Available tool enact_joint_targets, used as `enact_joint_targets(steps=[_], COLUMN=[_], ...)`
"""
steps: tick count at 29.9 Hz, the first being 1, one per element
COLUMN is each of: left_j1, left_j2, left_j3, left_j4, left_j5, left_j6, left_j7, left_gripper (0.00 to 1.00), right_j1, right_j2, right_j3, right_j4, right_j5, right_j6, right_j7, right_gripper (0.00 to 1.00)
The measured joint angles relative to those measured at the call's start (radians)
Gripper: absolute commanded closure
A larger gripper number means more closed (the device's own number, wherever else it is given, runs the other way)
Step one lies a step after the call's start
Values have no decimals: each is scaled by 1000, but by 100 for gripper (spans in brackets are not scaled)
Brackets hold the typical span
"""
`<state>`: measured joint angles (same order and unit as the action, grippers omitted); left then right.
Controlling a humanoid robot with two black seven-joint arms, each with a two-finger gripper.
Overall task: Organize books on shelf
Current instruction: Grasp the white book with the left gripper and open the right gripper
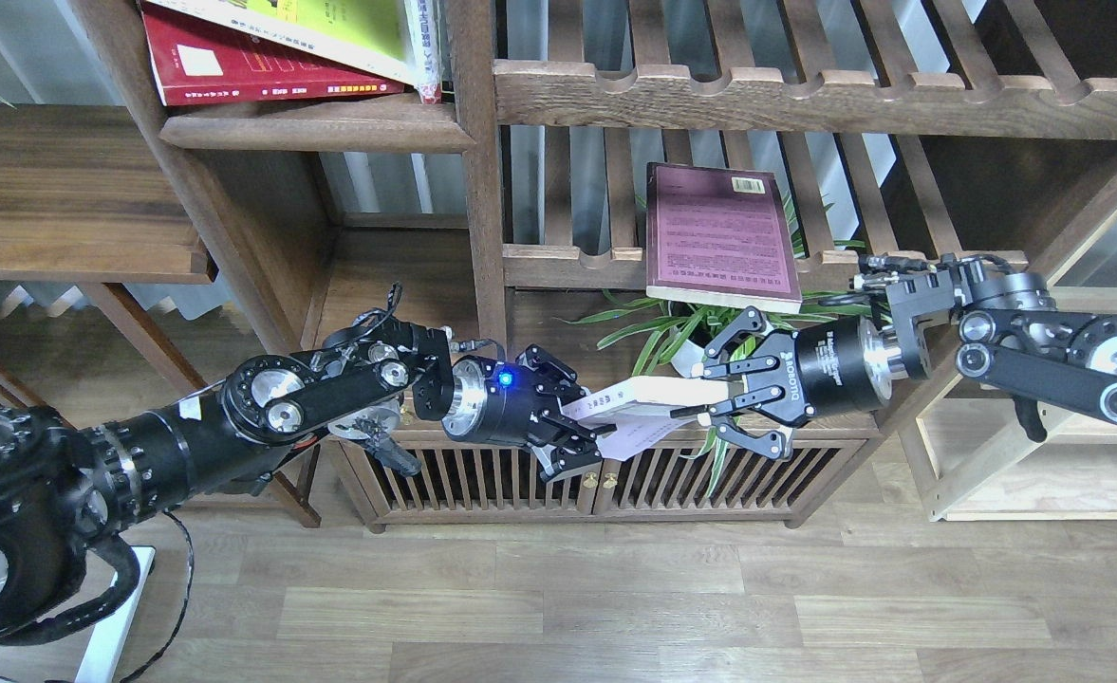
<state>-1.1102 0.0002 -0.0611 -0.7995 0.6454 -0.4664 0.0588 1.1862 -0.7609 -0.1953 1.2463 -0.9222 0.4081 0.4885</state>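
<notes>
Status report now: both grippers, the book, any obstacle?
Left gripper and right gripper both shut on pale book, held in mid-air. Maroon book lies on slatted rack. Plant close behind.
</notes>
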Motion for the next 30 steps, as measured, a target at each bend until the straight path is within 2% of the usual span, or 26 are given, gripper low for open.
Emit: enact_joint_targets(steps=[8,15,17,21,26,30], left_j1=[1,5,11,16,14,14], left_j2=[0,-1,-1,2,72,146], left_j3=[-10,-23,-32,-48,-69,-79], left_j4=[-15,-50,-67,-107,-167,-232], left_j5=[-2,-10,-10,-16,-41,-45], left_j6=[-7,-12,-14,-16,-22,-22], left_j7=[-1,-2,10,21,19,27], left_gripper=[100,100,100,100,100,100], right_j1=[-5,-47,-64,-86,-106,-110], right_j2=[-15,-97,-128,-173,-211,-240], right_j3=[8,9,9,13,12,12], right_j4=[-52,-132,-146,-251,-344,-357], right_j5=[87,105,118,171,240,291], right_j6=[69,81,81,80,80,81], right_j7=[2,2,0,-2,0,0], right_gripper=[0,0,0,0,0,0])
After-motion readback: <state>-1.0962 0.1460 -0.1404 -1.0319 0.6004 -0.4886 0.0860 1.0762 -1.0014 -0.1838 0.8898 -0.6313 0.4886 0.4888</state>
